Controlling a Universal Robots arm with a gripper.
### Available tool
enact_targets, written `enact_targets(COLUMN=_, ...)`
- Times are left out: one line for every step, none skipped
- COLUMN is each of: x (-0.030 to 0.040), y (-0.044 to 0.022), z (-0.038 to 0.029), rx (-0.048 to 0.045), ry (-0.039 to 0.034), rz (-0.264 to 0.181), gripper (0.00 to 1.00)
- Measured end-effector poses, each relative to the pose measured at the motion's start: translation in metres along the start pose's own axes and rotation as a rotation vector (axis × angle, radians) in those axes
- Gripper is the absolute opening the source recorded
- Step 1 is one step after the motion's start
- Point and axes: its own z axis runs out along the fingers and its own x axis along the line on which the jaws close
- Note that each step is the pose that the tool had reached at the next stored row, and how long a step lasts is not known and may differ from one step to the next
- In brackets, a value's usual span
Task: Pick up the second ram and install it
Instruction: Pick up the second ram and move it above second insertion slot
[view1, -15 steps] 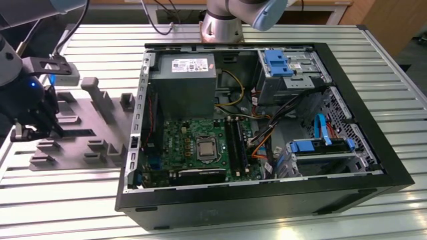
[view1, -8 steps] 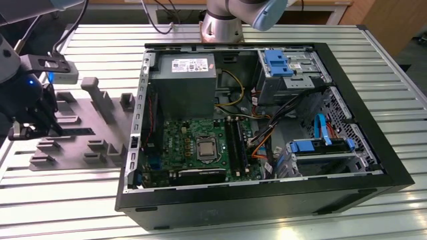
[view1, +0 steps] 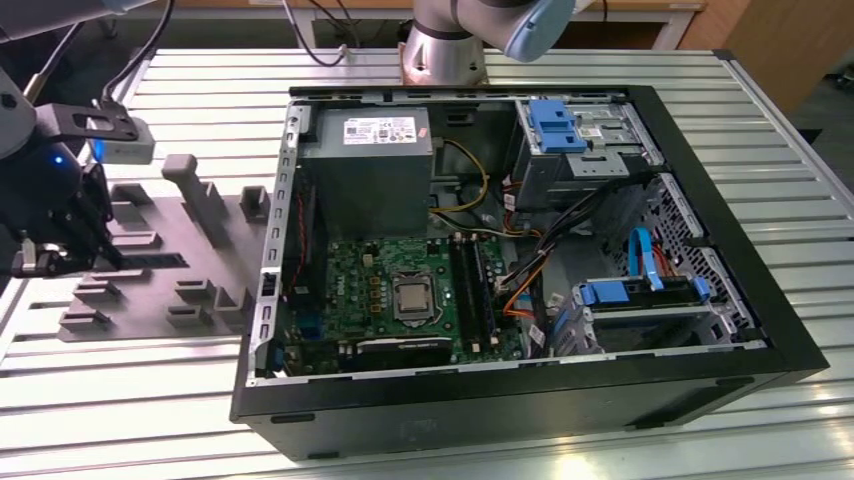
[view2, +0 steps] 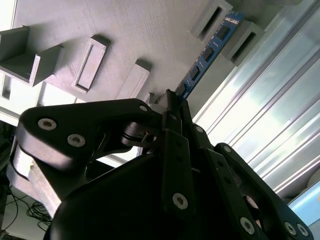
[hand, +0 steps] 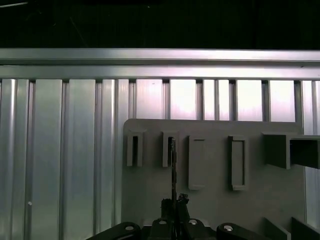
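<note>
The ram (view2: 207, 52) is a long, thin stick, blue-green with black chips along its face. In the first wrist view it shows edge-on as a dark sliver (hand: 173, 167). It is held in the air above the grey fixture (view1: 200, 275), with its far end free.

The pincer (view2: 172, 102) is clamped on the near end of the ram, one finger against each face. In the first wrist view its tips (hand: 175, 202) sit tight around the stick's edge.

In the exterior view the arm (view1: 447, 45) reaches in from the upper left, and its wrist hangs low over the fixture at the exterior view's left edge.

One ram, one pincer, one fixture and one open case are on or above the ribbed tabletop (view1: 134, 400). The first wrist view shows four holders (hand: 237, 162) in a row on the fixture.
</note>
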Motion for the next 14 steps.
enact_targets(x=0.0, y=0.0, z=-0.0006, rx=0.0, ry=0.0, rz=0.0, gripper=0.14)
enact_targets(x=0.0, y=0.0, z=-0.0013, rx=0.0, ry=0.0, rz=0.0, gripper=0.14)
enact_targets(x=0.0, y=0.0001, z=-0.002, rx=0.0, ry=0.0, rz=0.0, gripper=0.14)
enact_targets(x=-0.0001, y=0.0001, z=-0.0026, rx=0.0, ry=0.0, rz=0.0, gripper=0.14)
enact_targets(x=-0.0001, y=0.0001, z=-0.0033, rx=0.0, ry=0.0, rz=0.0, gripper=0.14)
enact_targets(x=-0.0001, y=0.0001, z=-0.004, rx=0.0, ry=0.0, rz=0.0, gripper=0.14)
enact_targets(x=-0.0001, y=0.0001, z=-0.0046, rx=0.0, ry=0.0, rz=0.0, gripper=0.14)
enact_targets(x=-0.0001, y=0.0001, z=-0.0053, rx=0.0, ry=0.0, rz=0.0, gripper=0.14)
enact_targets(x=-0.0001, y=0.0002, z=-0.0059, rx=0.0001, ry=0.0, rz=0.0, gripper=0.14)
enact_targets(x=-0.0002, y=0.0002, z=-0.0066, rx=0.0, ry=0.0, rz=0.0, gripper=0.14)
enact_targets(x=-0.0002, y=0.0002, z=-0.0073, rx=0.0, ry=0.0001, rz=0.0, gripper=0.14)
enact_targets(x=-0.0002, y=0.0002, z=-0.0079, rx=0.0, ry=0.0, rz=0.0, gripper=0.14)
enact_targets(x=-0.0002, y=0.0003, z=-0.0087, rx=0.0, ry=0.0, rz=0.0, gripper=0.14)
enact_targets(x=-0.0002, y=0.0003, z=-0.0101, rx=0.0, ry=0.0001, rz=0.0, gripper=0.14)
